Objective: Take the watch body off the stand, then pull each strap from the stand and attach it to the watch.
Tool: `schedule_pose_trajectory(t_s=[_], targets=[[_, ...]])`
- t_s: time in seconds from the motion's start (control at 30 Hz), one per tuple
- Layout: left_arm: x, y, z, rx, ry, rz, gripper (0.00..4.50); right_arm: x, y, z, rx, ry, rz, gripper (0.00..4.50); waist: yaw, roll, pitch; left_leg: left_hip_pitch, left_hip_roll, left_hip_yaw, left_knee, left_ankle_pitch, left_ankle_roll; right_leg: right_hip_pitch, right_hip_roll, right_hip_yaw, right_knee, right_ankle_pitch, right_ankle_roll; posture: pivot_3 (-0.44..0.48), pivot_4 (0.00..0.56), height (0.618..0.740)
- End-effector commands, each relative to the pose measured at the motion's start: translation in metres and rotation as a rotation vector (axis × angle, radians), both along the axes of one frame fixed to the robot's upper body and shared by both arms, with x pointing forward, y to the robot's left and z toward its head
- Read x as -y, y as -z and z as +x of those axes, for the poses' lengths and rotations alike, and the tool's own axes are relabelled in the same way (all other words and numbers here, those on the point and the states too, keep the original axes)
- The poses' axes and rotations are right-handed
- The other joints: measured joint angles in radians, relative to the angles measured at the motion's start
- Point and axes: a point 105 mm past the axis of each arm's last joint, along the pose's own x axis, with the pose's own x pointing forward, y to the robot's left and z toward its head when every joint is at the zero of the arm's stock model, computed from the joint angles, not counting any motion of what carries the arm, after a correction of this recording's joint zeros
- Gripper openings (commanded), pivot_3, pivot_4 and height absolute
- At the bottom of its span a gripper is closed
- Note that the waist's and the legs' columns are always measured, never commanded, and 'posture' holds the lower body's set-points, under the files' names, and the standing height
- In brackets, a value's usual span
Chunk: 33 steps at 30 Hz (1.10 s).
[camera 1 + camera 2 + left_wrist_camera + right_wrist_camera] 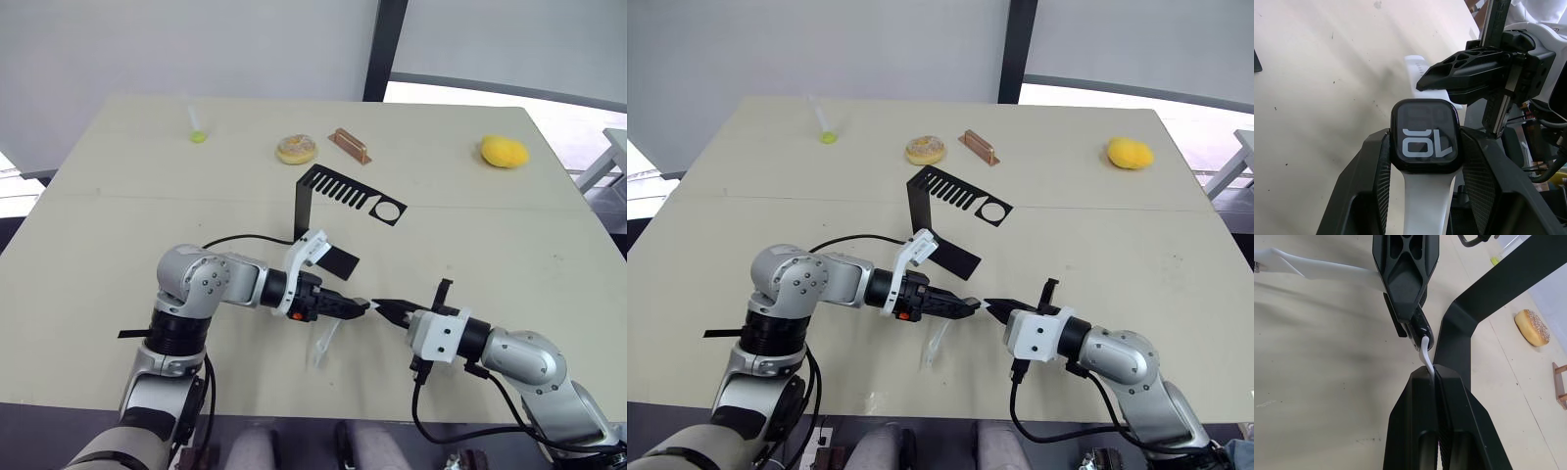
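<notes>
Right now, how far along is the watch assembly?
Done: the watch body is off the stand and clamped in the left gripper, with one white strap hanging from it. In hand: the right gripper pinches the second strap and holds it at the watch's free end. Left: seating that strap; I can't tell whether it has locked.

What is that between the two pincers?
A short bent piece of white strap runs from the right pincer to the watch held in the left pincer; the right wrist view shows it.
</notes>
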Motion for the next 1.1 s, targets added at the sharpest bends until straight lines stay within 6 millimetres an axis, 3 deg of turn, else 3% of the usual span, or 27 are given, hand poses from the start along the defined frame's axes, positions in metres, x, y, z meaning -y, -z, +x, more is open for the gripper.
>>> schedule_pose_trajectory(t_s=[0.03,1.1], targets=[[0.0189,-0.0107,-0.0145,0.028,0.106,-0.058,1.59,-0.0187,-0.0156,-0.0109,0.061,-0.092,0.043,0.00,0.000,0.000,0.000,0.000,0.000,0.000,0.000,0.000,0.000,0.000,0.000,0.000,0.000,0.000,0.000,0.000,0.150,0.740],[0.0220,-0.0122,-0.0138,0.030,0.105,-0.071,1.59,-0.0206,-0.0117,-0.0090,0.037,-0.089,0.048,0.00,0.000,0.000,0.000,0.000,0.000,0.000,0.000,0.000,0.000,0.000,0.000,0.000,0.000,0.000,0.000,0.000,0.150,0.740]])
